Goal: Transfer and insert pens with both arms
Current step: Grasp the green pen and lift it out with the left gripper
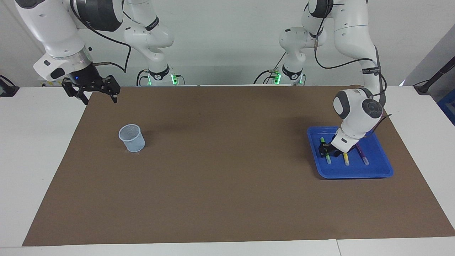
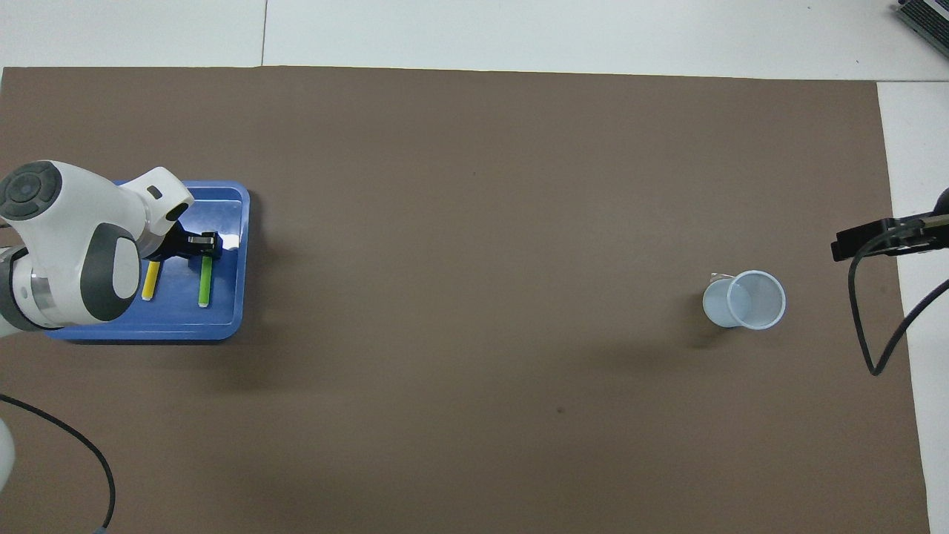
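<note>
Robotics lab: bench-mounted arms (image 1: 355,32) (cabled), bare walls.

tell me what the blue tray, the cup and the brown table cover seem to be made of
Blue tray: probably glossy moulded plastic; a bright glare shows on its floor in the overhead view, and its rim is rounded.
Cup: likely thin translucent plastic; pale bluish, its inside shows faintly through the wall.
Brown table cover: looks like matte paper or card; flat, no shine, clean straight edges.
</note>
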Controlling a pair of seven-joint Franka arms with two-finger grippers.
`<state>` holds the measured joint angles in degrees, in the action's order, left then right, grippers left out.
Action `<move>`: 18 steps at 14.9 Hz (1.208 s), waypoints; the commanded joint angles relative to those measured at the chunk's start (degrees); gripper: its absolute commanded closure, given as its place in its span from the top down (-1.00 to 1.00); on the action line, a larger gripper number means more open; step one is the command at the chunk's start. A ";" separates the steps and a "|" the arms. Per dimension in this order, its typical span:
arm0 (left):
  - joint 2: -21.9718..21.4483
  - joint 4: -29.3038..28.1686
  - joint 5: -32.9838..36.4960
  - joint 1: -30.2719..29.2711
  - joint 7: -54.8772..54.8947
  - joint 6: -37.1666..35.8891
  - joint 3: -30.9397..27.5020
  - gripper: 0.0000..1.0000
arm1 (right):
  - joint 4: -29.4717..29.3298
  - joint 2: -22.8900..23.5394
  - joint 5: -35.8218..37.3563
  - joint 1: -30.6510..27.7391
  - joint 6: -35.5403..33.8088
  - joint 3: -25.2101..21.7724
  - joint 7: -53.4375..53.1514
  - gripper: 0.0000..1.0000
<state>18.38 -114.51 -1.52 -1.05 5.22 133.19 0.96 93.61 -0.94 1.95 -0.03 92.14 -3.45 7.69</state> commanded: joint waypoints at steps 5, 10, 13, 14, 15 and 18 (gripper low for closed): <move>-0.19 -0.81 -0.94 0.52 1.20 1.81 -0.08 -1.00 | 0.17 -0.11 -0.63 0.12 -0.04 -0.15 0.22 1.00; -0.19 0.24 -0.94 0.52 0.76 0.32 -0.17 -1.00 | 0.17 -0.11 -0.63 0.12 -0.04 -0.15 0.13 1.00; -0.45 5.59 -0.94 0.61 0.49 -8.44 -0.08 -1.00 | 0.17 -0.11 -0.63 0.12 -0.04 -0.15 0.22 1.00; -0.54 7.35 -0.94 0.61 0.41 -11.35 -0.08 -1.00 | 0.17 -0.11 -0.63 0.12 -0.04 -0.15 0.22 1.00; -0.89 8.50 -0.94 0.53 0.32 -13.29 -0.08 -1.00 | 0.17 -0.11 -0.63 0.12 -0.04 -0.15 0.22 1.00; -3.43 9.13 -1.03 0.61 -2.65 -16.11 0.36 -1.00 | 0.17 -0.11 -0.63 0.12 -0.04 -0.15 0.22 1.00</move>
<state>17.17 -105.59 -1.57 -0.97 4.82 119.91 1.33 93.61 -0.94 1.95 -0.03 92.14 -3.45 7.69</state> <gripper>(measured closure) 0.833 0.000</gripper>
